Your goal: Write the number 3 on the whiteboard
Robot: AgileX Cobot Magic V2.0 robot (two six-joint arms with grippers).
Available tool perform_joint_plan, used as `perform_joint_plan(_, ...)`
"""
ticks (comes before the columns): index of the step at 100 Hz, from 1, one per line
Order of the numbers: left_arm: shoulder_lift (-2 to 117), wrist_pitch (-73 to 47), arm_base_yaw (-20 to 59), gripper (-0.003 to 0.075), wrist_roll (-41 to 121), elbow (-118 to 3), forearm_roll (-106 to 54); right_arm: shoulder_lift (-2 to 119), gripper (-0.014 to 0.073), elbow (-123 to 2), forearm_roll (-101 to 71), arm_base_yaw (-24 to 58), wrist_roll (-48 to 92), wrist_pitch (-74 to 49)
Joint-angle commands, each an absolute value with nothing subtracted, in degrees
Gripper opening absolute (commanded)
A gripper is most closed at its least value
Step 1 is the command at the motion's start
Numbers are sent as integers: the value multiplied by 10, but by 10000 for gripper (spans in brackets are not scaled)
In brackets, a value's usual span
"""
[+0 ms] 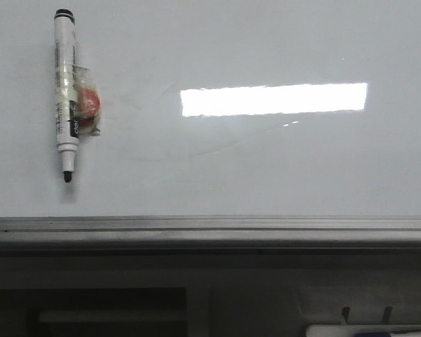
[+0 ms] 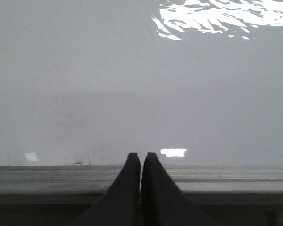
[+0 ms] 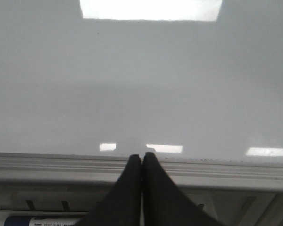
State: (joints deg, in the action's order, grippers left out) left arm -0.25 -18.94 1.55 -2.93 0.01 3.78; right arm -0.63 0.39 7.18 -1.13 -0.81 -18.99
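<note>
Front view: marker [image 1: 68, 95] sticks to whiteboard [image 1: 266, 161] at 10 o'clock, tip down. Left gripper [image 2: 141, 157], right gripper [image 3: 142, 157] fingers pressed together, holding nothing.

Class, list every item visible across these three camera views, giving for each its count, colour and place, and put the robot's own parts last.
whiteboard: one, pale grey-white, filling the front view; no number 3 on it, only faint smudges.
light reflection: one, bright white rectangle, upper middle of the board.
markers: two, one with white barrel with black tip uncapped, upright at the board's upper left, tip down; the other white with a dark blue cap, lying in the tray below the rail.
red piece: one, taped beside the upright marker's barrel.
bottom rail: one, grey metal, along the board's lower edge.
left hand: one, black, shut, empty, at the rail.
right hand: one, black, shut, empty, at the rail.
</note>
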Motion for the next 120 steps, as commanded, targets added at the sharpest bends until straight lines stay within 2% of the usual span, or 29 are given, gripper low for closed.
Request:
perform_joint_plan(1, -17, -147, 14, -21, -36, 6, 34, -14, -43, 22, 78, -16, -7, -187)
perform_joint_plan(70, -17, -144, 14, -21, -36, 6, 28, -14, -43, 22, 78, -16, -7, -183)
perform_joint_plan(105, -17, -58, 14, -21, -36, 6, 26, -14, -43, 22, 78, -16, -7, -52)
perform_joint_plan(120, -17, -46, 14, -21, -36, 6, 25, -14, -43, 22, 78, -16, -7, -36)
